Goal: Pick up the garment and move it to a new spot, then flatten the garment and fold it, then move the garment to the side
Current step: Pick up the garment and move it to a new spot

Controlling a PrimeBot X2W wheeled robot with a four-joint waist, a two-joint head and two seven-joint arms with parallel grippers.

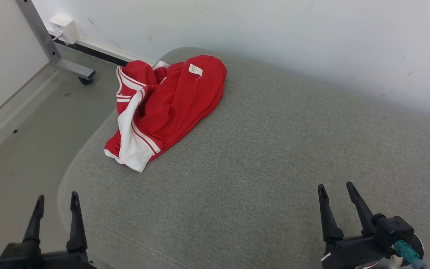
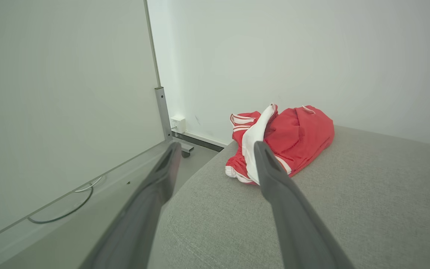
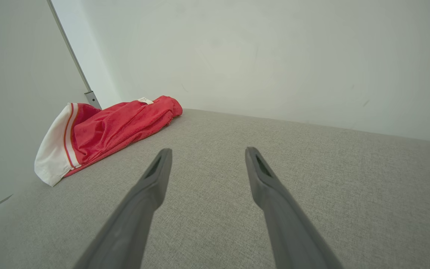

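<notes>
I look down from the head view at a wide grey upholstered surface (image 1: 259, 172), like a couch seat or padded bench, set against a white wall (image 1: 312, 37). The garment (image 1: 170, 101), red mesh sportswear with white panels and stripes, lies in a crumpled heap at the far left corner of the surface, close to the wall. One white-edged part reaches toward the left rim. A small white label (image 1: 195, 69) shows on top of the heap. Beyond that corner I see grey floor (image 1: 21, 142) and a metal frame leg (image 1: 71, 69) on a caster.

My left gripper (image 1: 57, 197) sits at the lower left, near the front left edge of the surface. Its two dark fingers are spread wide with nothing between them. My right gripper (image 1: 336, 186) sits at the lower right over bare fabric, its fingers likewise spread wide and empty. Both are well apart from the garment. The left one is the nearer, and its wrist view looks toward the heap.

As I judge it, no part of the task is done: the garment is not yet picked up, moved, flattened or folded. Every step remains, beginning with a reach to the heap.
</notes>
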